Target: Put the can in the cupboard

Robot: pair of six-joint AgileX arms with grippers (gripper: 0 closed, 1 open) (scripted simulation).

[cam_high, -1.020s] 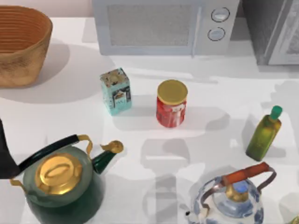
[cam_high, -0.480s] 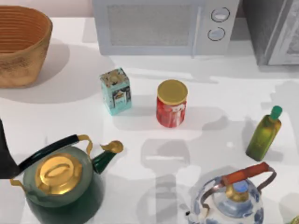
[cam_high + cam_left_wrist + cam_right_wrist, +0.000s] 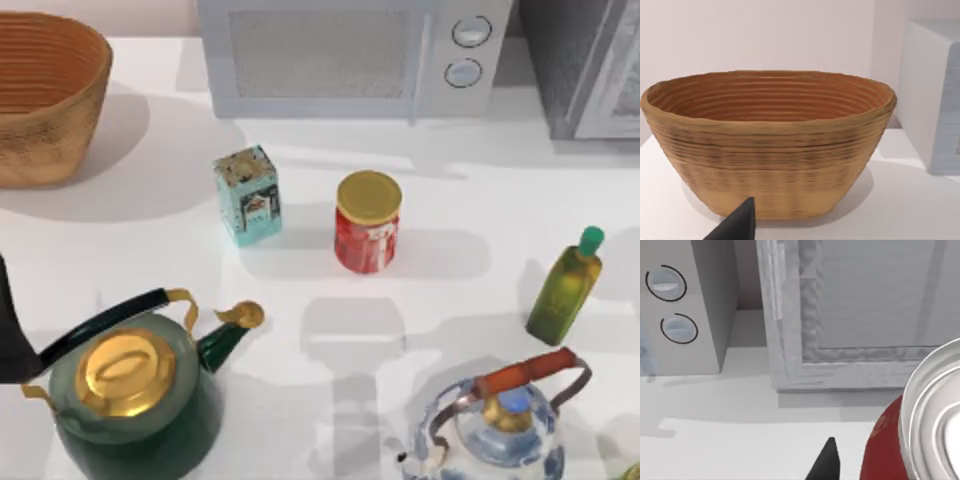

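Observation:
A red can with a silver top stands close in the right wrist view, beside a dark part of my right gripper; whether it is held cannot be told. Beyond it stands the cupboard, grey and speckled, its pale white-framed door shut. The top view has the cupboard at the back right corner. My left gripper is parked at the table's left side, facing the woven basket, and the left arm shows at the left edge.
A white microwave stands at the back beside the cupboard. On the table are a teal box, a red jar with a gold lid, an olive oil bottle, a green kettle, a blue-white kettle and the basket.
Soft shadows on the right half of the table have shifted and thinned. None of the objects in the top view has moved.

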